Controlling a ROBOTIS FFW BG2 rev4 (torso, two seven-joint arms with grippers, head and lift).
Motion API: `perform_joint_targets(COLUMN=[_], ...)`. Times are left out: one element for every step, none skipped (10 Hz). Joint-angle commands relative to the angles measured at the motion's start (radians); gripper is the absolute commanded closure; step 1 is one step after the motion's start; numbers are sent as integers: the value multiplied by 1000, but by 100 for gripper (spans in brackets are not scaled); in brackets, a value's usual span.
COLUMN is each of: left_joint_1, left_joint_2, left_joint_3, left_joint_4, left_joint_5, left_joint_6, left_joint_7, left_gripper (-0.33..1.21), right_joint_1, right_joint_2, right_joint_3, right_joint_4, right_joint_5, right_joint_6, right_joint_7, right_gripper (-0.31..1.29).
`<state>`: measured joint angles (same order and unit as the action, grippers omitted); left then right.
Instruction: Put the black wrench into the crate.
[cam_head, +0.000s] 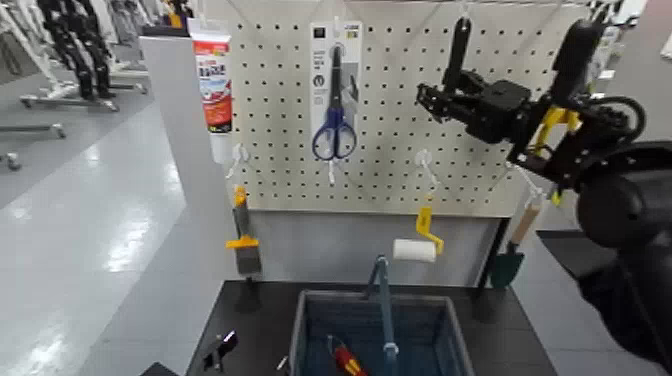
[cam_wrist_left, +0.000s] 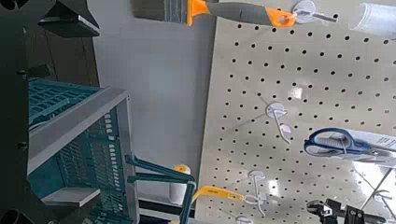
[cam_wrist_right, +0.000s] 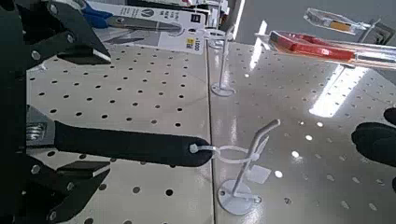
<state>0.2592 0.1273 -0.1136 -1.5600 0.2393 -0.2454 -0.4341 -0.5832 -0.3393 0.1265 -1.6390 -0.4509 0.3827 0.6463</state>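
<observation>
Right gripper (cam_head: 448, 97) is raised at the pegboard (cam_head: 400, 150), upper right of the head frame. The black wrench (cam_head: 459, 48) hangs there from a white hook (cam_wrist_right: 245, 168), long axis vertical, near the board's top edge.

In the right wrist view the wrench (cam_wrist_right: 126, 145) runs lengthwise across the lower left of the frame. A white loop at its handle end sits on the hook. The fingers (cam_wrist_right: 56, 42) stand spread, one on each side of the wrench's near end, apart from it. No pinch visible yet. Judgement: the grasp is lined up but not made.

Key relation: the wrench lies between the spread fingers, its long axis pointing away from the wrist toward the hook. The jaws need to press across the handle's narrow width. Then the loop must slide off along the hook prong before any lowering.

The right arm is plainly the nearer one. The left gripper (cam_head: 220, 350) sits low at the lower left of the head frame, beside the crate (cam_head: 310, 320). Whether its jaws are spread, I cannot tell.

The crate is at bottom centre on the dark table (cam_head: 250, 310), with its upright handle bar (cam_head: 384, 300). It lies well below the wrench. Something red already lies inside.

Risk, as judged: the loop snagging on the hook tip.
</observation>
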Motion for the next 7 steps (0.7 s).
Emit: perform_joint_targets(left_joint_1=[0,0,0,0,0,0,0], left_joint_2=[2,3,3,3,3,3,3], left_joint_3=[-1,-1,-1,-1,-3,-3,-3], left_joint_4=[0,0,-2,-2,-2,-2,-2], left_joint_5=[0,0,2,2,2,2,2], left_joint_6=[0,0,0,0,0,0,0], left_joint_7=[-2,-2,-2,-2,-2,-2,-2], left_gripper=[10,10,10,10,10,10,10], right_joint_1=[-6,-6,-6,-7,-7,-9,-10], right_joint_2=[-6,-7,-7,-9,-10,-10,-10], right_joint_3=[-1,-1,-1,-1,-1,-1,-1], right_joint_4=[-13,-16,-16,-21,-21,-22,-22], right_joint_5=[-3,-2,-2,3,6,8,11], right_joint_6=[16,16,16,16,16,16,16], right_joint_7=[0,-2,-2,-2,-2,-2,-2], right_gripper=[104,104,104,104,104,104,104])
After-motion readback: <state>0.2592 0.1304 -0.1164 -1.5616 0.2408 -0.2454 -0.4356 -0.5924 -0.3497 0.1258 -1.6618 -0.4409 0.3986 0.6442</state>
